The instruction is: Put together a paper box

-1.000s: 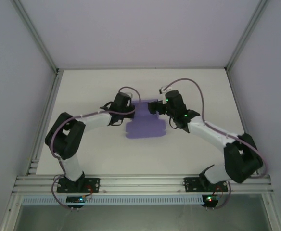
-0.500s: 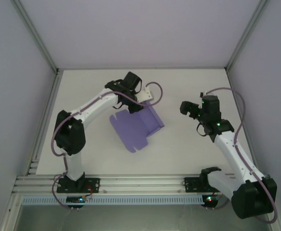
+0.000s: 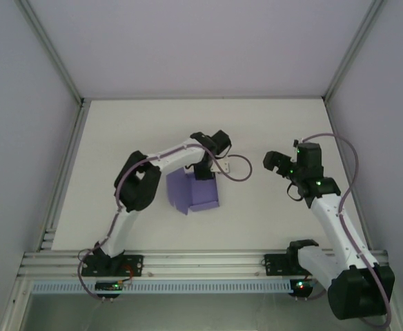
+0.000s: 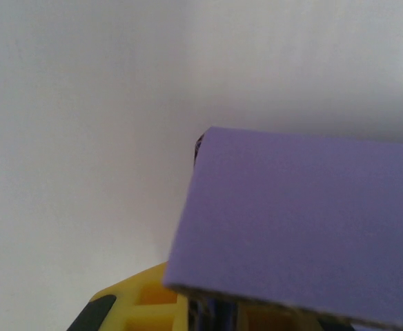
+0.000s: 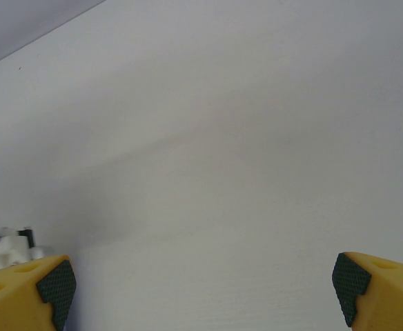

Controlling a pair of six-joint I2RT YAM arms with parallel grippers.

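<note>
**Paper box** (image 3: pixel 196 194): lavender card, creased into two panels, the one at 9 o'clock darker. It lies near the middle of the white table (image 3: pixel 119 138).

**Left gripper** (image 3: pixel 205 174): at the box's 12 o'clock edge, pinched onto the card.

**Right gripper** (image 3: pixel 276 164): at the box's 3 o'clock, well apart, jaws spread wide over bare table.

**Arm bases:** at 6 o'clock, bolted to the aluminium rail (image 3: pixel 201 261).
</note>
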